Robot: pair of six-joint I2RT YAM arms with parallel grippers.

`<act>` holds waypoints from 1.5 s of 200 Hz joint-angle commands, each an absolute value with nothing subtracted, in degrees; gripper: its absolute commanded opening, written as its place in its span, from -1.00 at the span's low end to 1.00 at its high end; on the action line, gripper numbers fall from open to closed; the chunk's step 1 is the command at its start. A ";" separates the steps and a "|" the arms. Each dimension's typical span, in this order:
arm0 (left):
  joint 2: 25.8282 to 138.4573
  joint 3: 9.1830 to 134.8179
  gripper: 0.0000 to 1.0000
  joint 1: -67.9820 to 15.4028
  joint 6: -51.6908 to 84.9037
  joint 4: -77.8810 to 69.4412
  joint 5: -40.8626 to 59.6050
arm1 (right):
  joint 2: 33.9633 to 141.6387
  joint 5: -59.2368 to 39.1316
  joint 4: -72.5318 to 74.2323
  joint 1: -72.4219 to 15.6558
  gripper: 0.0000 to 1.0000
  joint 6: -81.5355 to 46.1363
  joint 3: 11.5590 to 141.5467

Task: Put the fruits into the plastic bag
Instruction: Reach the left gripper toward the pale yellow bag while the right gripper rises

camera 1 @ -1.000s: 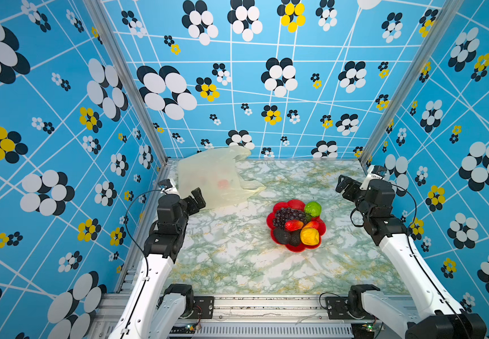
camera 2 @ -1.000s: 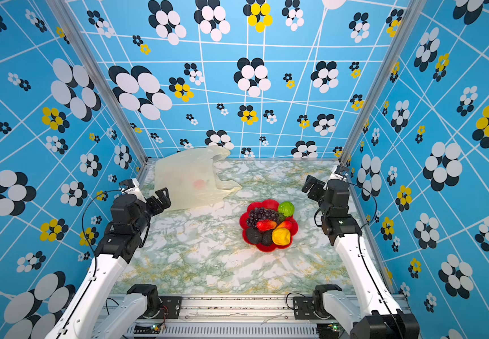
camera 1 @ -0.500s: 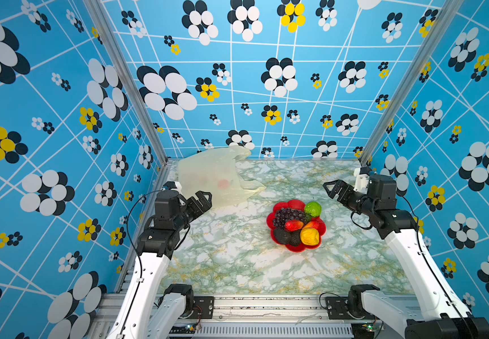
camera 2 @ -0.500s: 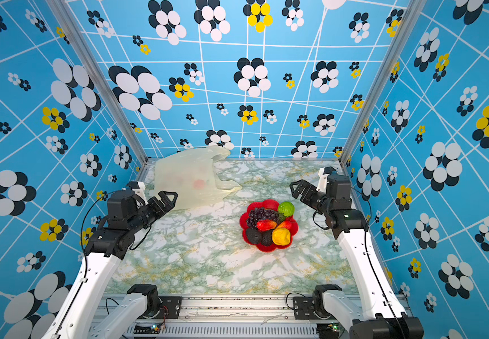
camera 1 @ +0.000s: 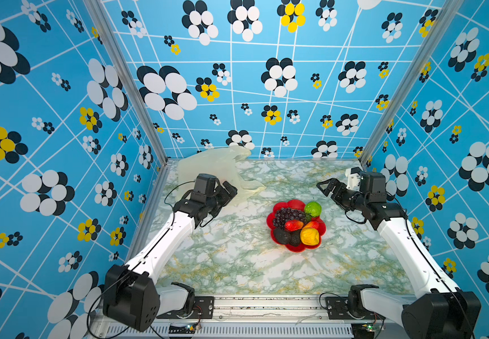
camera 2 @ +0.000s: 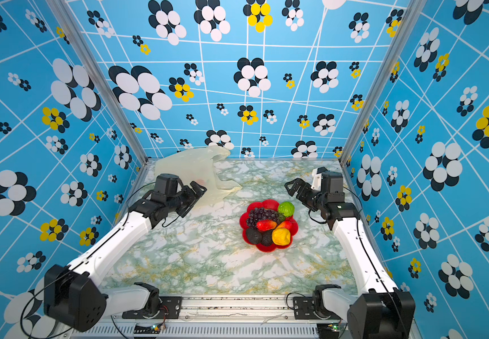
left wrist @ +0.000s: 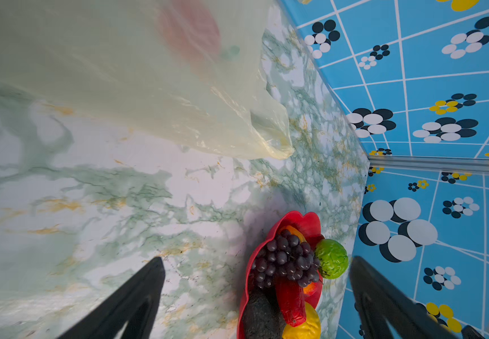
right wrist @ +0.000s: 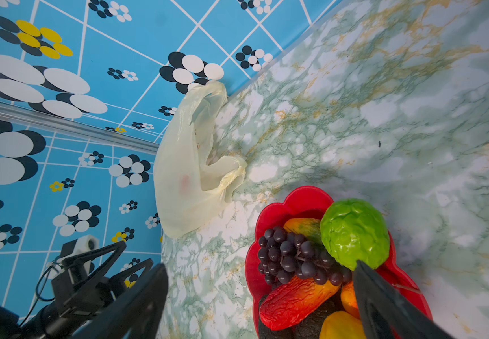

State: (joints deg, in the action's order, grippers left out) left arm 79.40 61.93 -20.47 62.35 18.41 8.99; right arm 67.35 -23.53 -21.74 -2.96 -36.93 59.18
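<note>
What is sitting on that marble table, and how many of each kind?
plastic bag: 1
red plate: 1
toy fruits: at least 7 show, heaped on the plate, so others may hide
Total: at least 9

Item 1: one crinkly translucent cream plastic bag [camera 1: 208, 167] is lying on the surface [camera 1: 237, 258].
Item 2: one red flower-shaped plate [camera 1: 294, 203] is carrying one dark purple grape bunch [camera 1: 288, 214], one green round fruit [camera 1: 312, 209], one red fruit [camera 1: 293, 225], one red-orange fruit [camera 1: 312, 225], one yellow fruit [camera 1: 309, 236] and apparently two black bumpy pieces [camera 1: 282, 236].
</note>
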 commanded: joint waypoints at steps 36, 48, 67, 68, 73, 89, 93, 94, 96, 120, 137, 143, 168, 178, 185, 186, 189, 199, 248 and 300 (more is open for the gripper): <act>89.51 63.12 0.99 -26.83 81.73 4.98 2.25 | 65.78 -23.66 -19.86 -2.64 0.99 -38.31 57.90; 90.87 62.77 0.99 -28.32 85.11 3.14 -0.43 | 65.39 -23.04 -19.77 -2.64 0.99 -38.43 57.48; 93.03 63.28 0.99 -29.65 88.64 1.55 -4.15 | 64.79 -22.52 -19.45 -2.64 0.99 -38.57 56.76; 93.18 63.33 0.99 -29.68 88.75 1.48 -4.27 | 64.78 -22.51 -19.48 -2.64 0.99 -38.62 56.72; 93.83 63.59 0.99 -29.87 89.39 1.18 -4.95 | 64.70 -22.37 -19.45 -2.63 0.99 -38.59 56.65; 96.34 64.80 1.00 -30.06 91.53 0.52 -5.36 | 64.36 -22.32 -19.42 -2.64 0.99 -38.52 56.43; 97.02 65.08 1.00 -30.12 91.95 0.18 -5.31 | 64.34 -22.28 -19.39 -2.64 0.99 -38.60 56.35; 97.16 65.19 1.00 -30.14 92.07 0.13 -5.29 | 64.34 -22.26 -19.36 -2.64 0.99 -38.63 56.35; 97.55 65.38 1.00 -30.14 92.30 0.12 -5.28 | 64.29 -22.26 -19.43 -2.64 0.99 -38.62 56.34; 102.18 67.81 0.99 -30.30 95.44 -0.53 -4.87 | 64.25 -22.13 -19.77 -2.59 0.99 -38.64 56.21; 104.86 69.93 0.98 -30.41 96.46 -0.80 -4.96 | 64.17 -22.15 -19.58 -2.64 0.99 -38.76 56.15; 105.61 70.55 0.98 -30.41 96.73 -0.79 -5.09 | 64.25 -22.07 -19.60 -2.61 0.99 -38.76 56.00; 109.01 73.95 0.99 -30.06 97.35 0.00 -5.24 | 64.43 -22.23 -19.63 -2.59 0.99 -38.93 55.58; 110.22 75.17 0.99 -29.97 97.67 0.41 -5.02 | 64.39 -22.23 -19.67 -2.58 0.99 -38.96 55.34; 111.03 75.98 0.99 -29.97 97.69 0.53 -5.01 | 64.28 -22.24 -19.69 -2.63 0.99 -38.94 55.28; 111.15 76.18 0.99 -29.97 97.71 0.57 -5.01 | 64.27 -22.24 -19.69 -2.63 0.99 -38.98 55.33; 111.52 76.60 0.99 -29.95 97.73 0.72 -5.01 | 64.25 -22.24 -19.84 -2.60 0.99 -38.94 55.29; 112.57 77.83 0.99 -29.97 97.67 1.66 -5.10 | 64.03 -22.32 -19.94 -2.57 0.99 -38.87 55.26; 116.13 79.46 0.77 -29.53 98.99 1.32 -5.09 | 63.11 -21.71 -19.93 -2.64 0.99 -39.08 55.10; 118.11 76.49 -0.26 -28.62 99.59 -5.94 -3.11 | 63.17 -21.53 -19.84 -2.64 0.99 -39.46 55.27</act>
